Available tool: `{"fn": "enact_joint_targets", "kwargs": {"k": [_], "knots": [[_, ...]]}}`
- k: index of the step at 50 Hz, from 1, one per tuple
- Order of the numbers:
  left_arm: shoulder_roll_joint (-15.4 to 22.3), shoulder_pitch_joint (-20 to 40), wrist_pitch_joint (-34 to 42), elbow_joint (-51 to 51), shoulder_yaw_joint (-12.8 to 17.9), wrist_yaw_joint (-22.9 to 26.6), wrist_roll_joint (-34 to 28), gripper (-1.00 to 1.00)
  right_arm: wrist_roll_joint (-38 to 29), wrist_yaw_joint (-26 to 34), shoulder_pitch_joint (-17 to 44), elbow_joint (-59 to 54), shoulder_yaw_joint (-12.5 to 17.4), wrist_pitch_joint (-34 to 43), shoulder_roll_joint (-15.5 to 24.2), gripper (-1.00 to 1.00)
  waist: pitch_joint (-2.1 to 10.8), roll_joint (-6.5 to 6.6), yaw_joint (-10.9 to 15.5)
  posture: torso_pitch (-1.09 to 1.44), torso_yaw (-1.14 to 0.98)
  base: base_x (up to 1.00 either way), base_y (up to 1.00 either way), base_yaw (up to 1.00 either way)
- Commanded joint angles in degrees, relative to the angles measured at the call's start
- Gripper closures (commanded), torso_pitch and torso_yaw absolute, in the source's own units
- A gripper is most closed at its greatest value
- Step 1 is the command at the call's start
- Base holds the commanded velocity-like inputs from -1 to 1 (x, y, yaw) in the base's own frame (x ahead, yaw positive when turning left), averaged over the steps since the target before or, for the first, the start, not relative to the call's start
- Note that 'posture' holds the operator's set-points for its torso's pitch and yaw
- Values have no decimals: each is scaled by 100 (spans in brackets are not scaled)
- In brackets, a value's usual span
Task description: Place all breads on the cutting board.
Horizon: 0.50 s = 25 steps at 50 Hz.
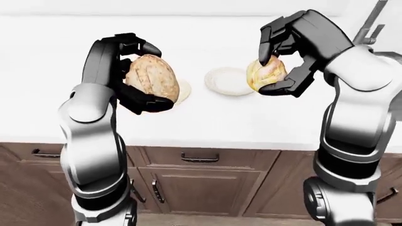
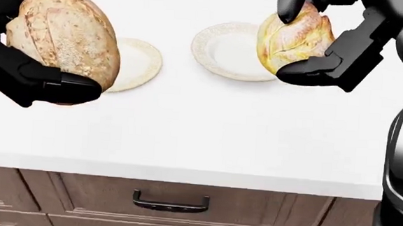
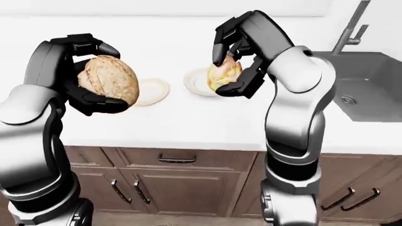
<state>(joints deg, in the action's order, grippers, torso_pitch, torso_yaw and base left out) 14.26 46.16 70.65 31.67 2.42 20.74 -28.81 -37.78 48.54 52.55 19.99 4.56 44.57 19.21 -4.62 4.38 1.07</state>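
While we are holding the round brown loaf (image 2: 66, 36) above the white counter (image 2: 200, 139), our left hand (image 2: 32, 74) is clamping its fingers round it. Our right hand (image 2: 331, 52) is gripping the golden roll (image 2: 293, 37) over the right plate (image 2: 226, 51), beside the left plate (image 2: 138, 62), both arms bent upward.

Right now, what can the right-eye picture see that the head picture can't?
Only the right-eye view shows the grey sink with its faucet at the right, the robot's whole arms, and the lower cabinet doors' handles. Only the head view shows the plates' patterned rims up close and the brown loaf's crust scoring. Both show the left hand gripping the brown loaf, the right hand gripping the yellow bread, two empty plates on the white counter, and a drawer handle. No cutting board shows.
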Motion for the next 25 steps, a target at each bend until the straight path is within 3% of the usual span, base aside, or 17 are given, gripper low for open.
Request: {"fn": "enact_joint_targets", "kwargs": {"k": [1, 2, 3, 5, 6, 7, 8, 25], "knots": [[3, 190, -150, 131, -64, 56, -61, 100, -45, -146, 151, 112, 153, 13, 133, 100, -16, -30, -35, 0, 0, -6, 0, -100], [4, 202, -167, 103, -61, 74, -74, 100, -50, -137, 165, 122, 139, 36, 151, 100, 95, 60, -155, 0, 0, -4, 0, -100], [11, 239, -117, 121, -87, 103, -109, 100, -32, -150, 159, 102, 143, 17, 157, 100, 166, 41, -178, 0, 0, -3, 0, -100], [-36, 210, -186, 85, -93, 111, -138, 100, -27, -130, 114, 123, 127, 1, 182, 100, 222, -6, -227, 0, 0, -3, 0, -100], [-52, 193, -181, 99, -99, 127, -164, 100, -23, -196, 91, 76, 139, -68, 179, 100, 233, -42, -98, 0, 0, 0, -100, 0], [-79, 151, -226, 94, -90, 131, -171, 100, -8, -254, 125, 33, 174, -71, 173, 100, 299, 78, -210, 0, 0, 0, -100, 0], [-86, 133, -244, 89, -100, 142, -190, 100, 22, -279, 129, 29, 183, -86, 170, 100, 317, 71, -213, 0, 0, 0, -100, 0], [-266, -20, -586, -58, -131, 167, -375, 100, 266, -496, -76, -72, 190, -286, 129, 100, 295, -322, 210, 0, 0, 0, -100, 0]]}}
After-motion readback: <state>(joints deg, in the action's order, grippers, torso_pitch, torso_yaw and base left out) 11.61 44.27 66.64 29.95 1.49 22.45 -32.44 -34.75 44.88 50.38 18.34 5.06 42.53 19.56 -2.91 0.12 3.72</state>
